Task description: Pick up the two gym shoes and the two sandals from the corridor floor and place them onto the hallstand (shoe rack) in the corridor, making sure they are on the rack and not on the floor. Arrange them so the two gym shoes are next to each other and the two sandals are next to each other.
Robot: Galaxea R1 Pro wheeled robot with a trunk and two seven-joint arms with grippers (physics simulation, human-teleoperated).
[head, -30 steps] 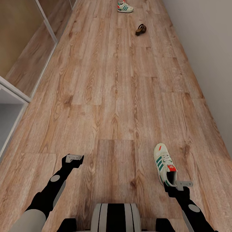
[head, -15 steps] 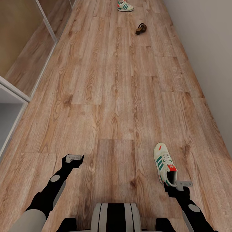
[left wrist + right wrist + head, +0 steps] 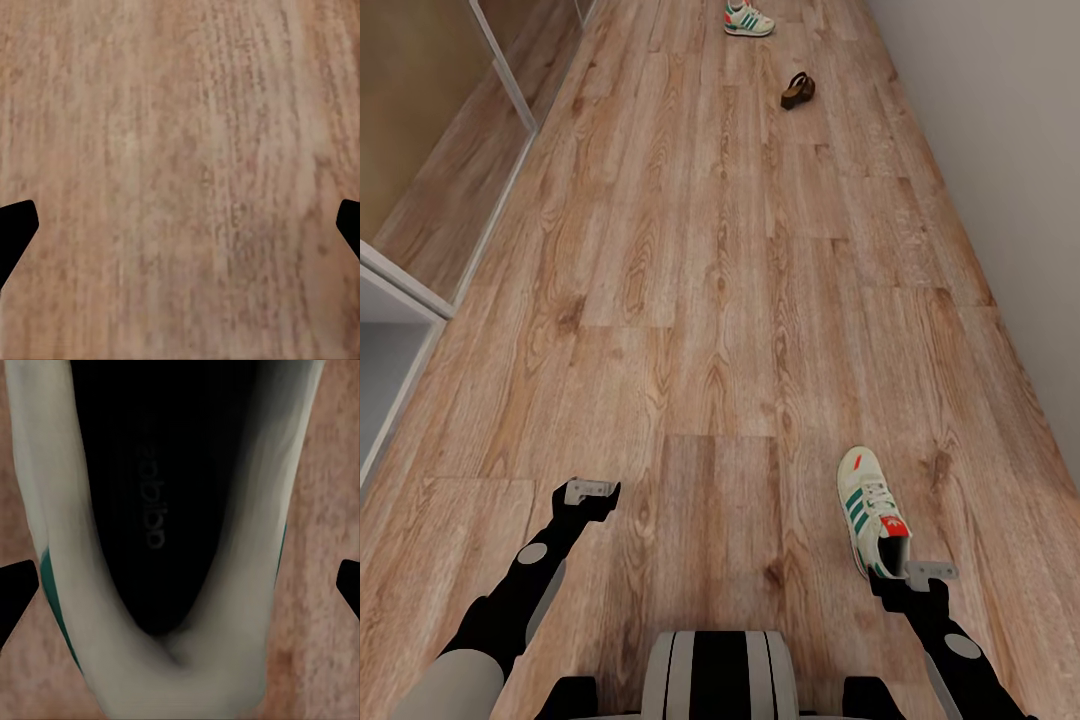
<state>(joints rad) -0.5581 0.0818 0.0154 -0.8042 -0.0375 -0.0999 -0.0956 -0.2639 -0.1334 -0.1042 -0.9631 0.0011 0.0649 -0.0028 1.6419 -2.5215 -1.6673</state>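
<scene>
One gym shoe (image 3: pixel 874 510) lies on the corridor floor (image 3: pixel 700 300) close in at the right, toe pointing away. My right gripper (image 3: pixel 930 572) hangs open just over its heel. In the right wrist view the shoe's dark opening (image 3: pixel 165 510) lies between the spread fingertips (image 3: pixel 15 592). The other gym shoe (image 3: pixel 748 19) sits far up the corridor, with one sandal (image 3: pixel 797 91) a little nearer. My left gripper (image 3: pixel 592 491) is open above bare planks (image 3: pixel 180 150). I cannot tell whether the grey unit (image 3: pixel 385 370) at the left edge is the hallstand.
A glass-fronted wardrobe (image 3: pixel 430 130) runs along the left side and mirrors the floor. A plain pale wall (image 3: pixel 1000 150) bounds the corridor on the right. My base (image 3: pixel 718 672) shows at the bottom middle.
The whole view has crept very slightly. Both arms and the shoes hold their places.
</scene>
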